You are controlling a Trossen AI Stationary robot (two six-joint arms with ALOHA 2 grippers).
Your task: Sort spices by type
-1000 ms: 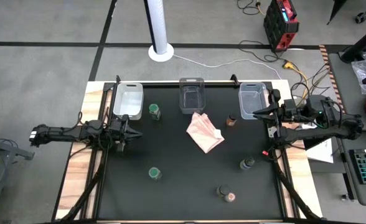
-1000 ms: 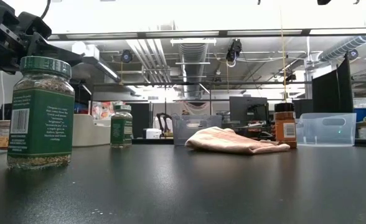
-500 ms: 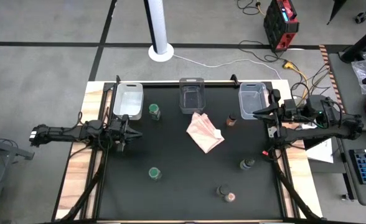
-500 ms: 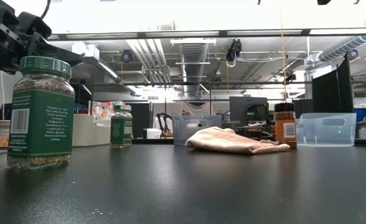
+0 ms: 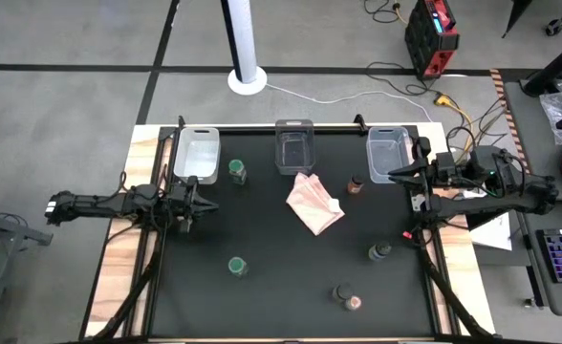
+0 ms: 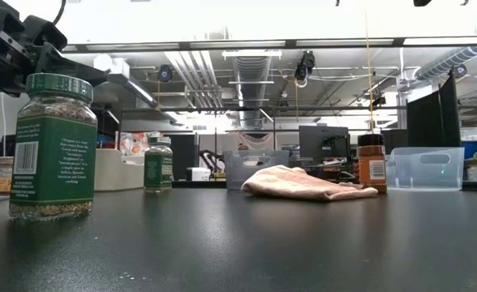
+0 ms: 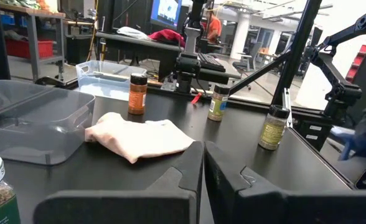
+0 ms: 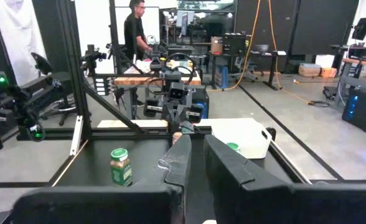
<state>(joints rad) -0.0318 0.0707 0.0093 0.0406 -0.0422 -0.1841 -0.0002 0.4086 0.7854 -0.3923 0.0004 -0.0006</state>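
**Six spice jars loose around the pink cloth, both grippers empty**

High view: pink cloth (image 5: 314, 204) near the middle of the black table (image 5: 262, 296). Beyond the cloth, three bins in a row: white left bin (image 5: 197, 154), clear middle bin (image 5: 294, 145) just beside the cloth, clear right bin (image 5: 388, 153). Green-lid jar (image 5: 237, 171) between left and middle bins. Brown-lid jar (image 5: 356, 184) just right of the cloth. Second green-lid jar (image 5: 236, 267) on the near side, left of the cloth. Dark-lid jar (image 5: 380, 251) near-right of the cloth; two more jars, touching or almost so (image 5: 347, 297), nearer still. Left gripper (image 5: 198, 199) well left of the cloth, pinched together, holding nothing. Right gripper (image 5: 396, 175) at the right bin's near end, fingers nearly together, also empty.

Low view: near green-lid jar (image 6: 53, 147) large and upright on the left; far green-lid jar (image 6: 158, 164) left of the cloth (image 6: 299, 183); orange label on the brown-lid jar (image 6: 371, 164), not readable from above.

Left wrist view: own fingers (image 7: 184, 177) pressed together. Cloth (image 7: 142, 135) touching the middle bin (image 7: 30, 124); three jars upright behind the cloth.

Right wrist view: own fingers (image 8: 182, 157) with a narrow slit between. Two green-lid jars (image 8: 120, 167) on the table; a person (image 8: 134, 28) standing in the room behind, unseen from above.
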